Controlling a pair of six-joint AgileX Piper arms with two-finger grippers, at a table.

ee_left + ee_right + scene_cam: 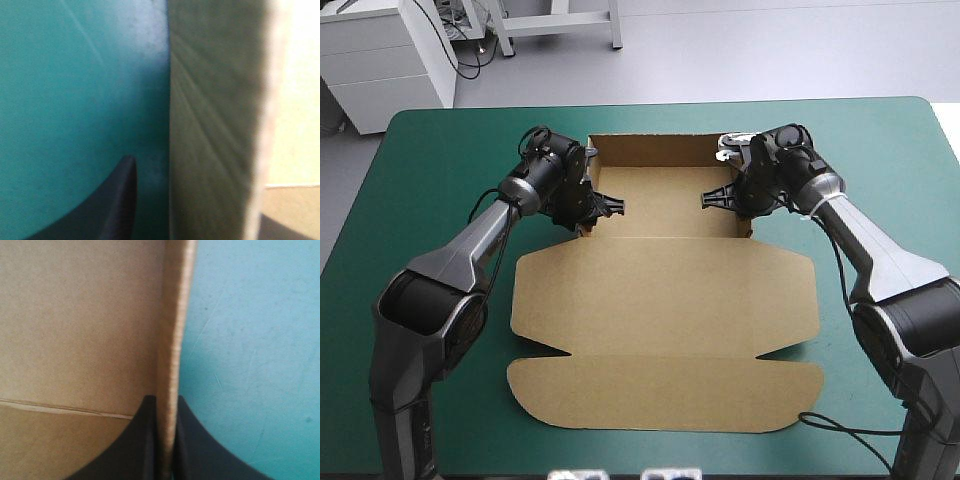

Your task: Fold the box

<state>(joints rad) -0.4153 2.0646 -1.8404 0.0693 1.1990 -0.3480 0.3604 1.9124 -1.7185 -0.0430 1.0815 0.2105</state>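
Note:
The brown box (660, 290) lies in the middle of the table, its far part raised into a tray with a back wall (655, 150) and its lid flat toward the front. My left gripper (610, 205) is at the tray's left side wall (215, 125), which stands upright right in front of its camera. My right gripper (712, 200) is at the right side wall (172, 340). In the right wrist view the gripper (166, 400) is shut on that wall's edge, one finger inside the tray and one outside.
The teal-green cover (430, 200) shows on both sides of the box and in a strip along the front edge. The lid's rounded front flap (665, 395) lies flat near that edge.

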